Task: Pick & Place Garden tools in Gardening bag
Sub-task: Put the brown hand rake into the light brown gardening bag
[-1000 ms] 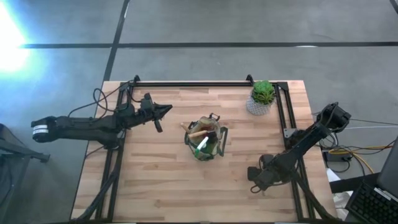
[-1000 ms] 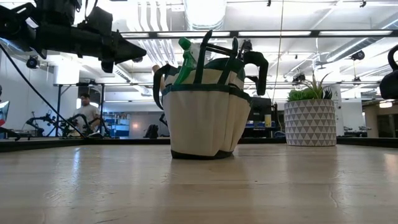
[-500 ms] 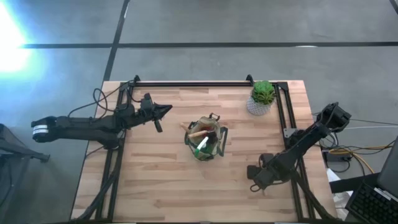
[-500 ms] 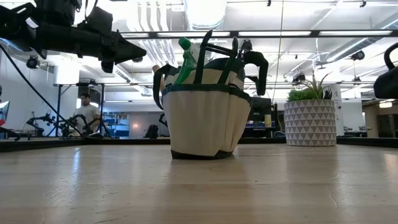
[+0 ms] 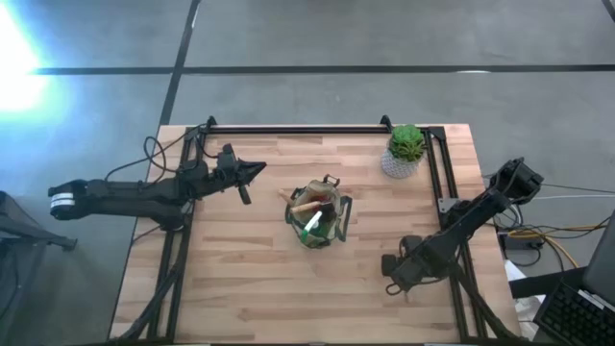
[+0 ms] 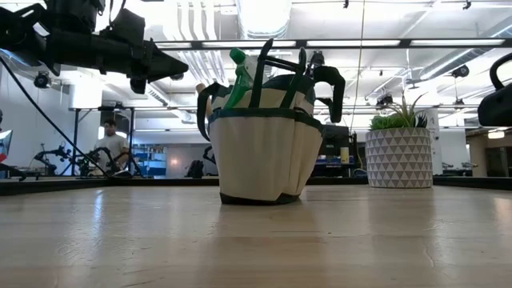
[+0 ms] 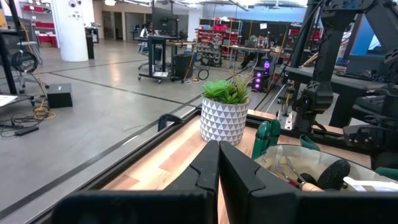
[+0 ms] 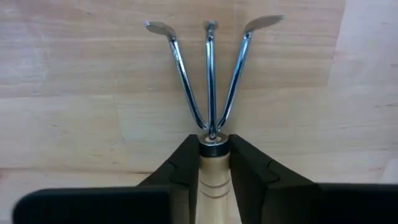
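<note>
Down at the table's near right corner, we saw our right gripper (image 8: pixel 210 163) closed on the pale wooden handle of a three-pronged fork (image 8: pixel 210 74) lying flat on the table (image 5: pixel 240 279). Farther off, mid-table, stood the gardening bag (image 5: pixel 318 217), already stuffed with tools. Our left gripper (image 5: pixel 252 172) hovered shut beyond it.

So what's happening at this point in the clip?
The right gripper is low over the table near its right front corner, with its jaws closed around the wooden handle of a three-pronged hand cultivator that lies flat on the wood. The gardening bag stands mid-table, already holding several tools. The left gripper hangs above the table to the left of the bag, jaws shut and empty. A potted plant sits at the back right.
</note>
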`<state>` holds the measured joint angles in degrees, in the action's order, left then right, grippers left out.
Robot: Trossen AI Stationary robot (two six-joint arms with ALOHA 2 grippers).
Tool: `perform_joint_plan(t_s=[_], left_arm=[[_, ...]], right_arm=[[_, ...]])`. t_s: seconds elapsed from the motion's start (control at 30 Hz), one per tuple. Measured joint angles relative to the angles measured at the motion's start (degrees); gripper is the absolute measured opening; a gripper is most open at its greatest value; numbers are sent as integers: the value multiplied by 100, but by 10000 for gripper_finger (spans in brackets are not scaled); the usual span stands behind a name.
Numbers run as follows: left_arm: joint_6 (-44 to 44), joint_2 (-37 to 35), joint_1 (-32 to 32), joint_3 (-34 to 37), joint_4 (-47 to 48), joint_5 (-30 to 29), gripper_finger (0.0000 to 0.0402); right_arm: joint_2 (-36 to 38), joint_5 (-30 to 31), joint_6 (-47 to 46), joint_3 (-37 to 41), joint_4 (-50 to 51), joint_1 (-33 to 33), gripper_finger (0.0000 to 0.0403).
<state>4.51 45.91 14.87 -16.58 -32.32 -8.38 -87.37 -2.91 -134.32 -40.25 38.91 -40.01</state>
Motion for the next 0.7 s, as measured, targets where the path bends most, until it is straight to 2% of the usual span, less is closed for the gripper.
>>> perform_joint_plan(t_s=[0.07,0.3,0.47,0.6,0.7], left_arm=[[0,0,0,0,0,0,14],[0,0,0,0,2,0,14],[-1,0,0,0,2,0,14],[-2,0,0,0,4,-2,14],[-2,0,0,0,2,-4,14]], right_arm=[[2,-53,19,0,-8,4,47],[38,-141,67,-3,-62,0,47],[319,-157,87,-42,-28,0,47],[701,126,97,-244,357,-5,47],[955,700,293,-526,1003,-5,47]])
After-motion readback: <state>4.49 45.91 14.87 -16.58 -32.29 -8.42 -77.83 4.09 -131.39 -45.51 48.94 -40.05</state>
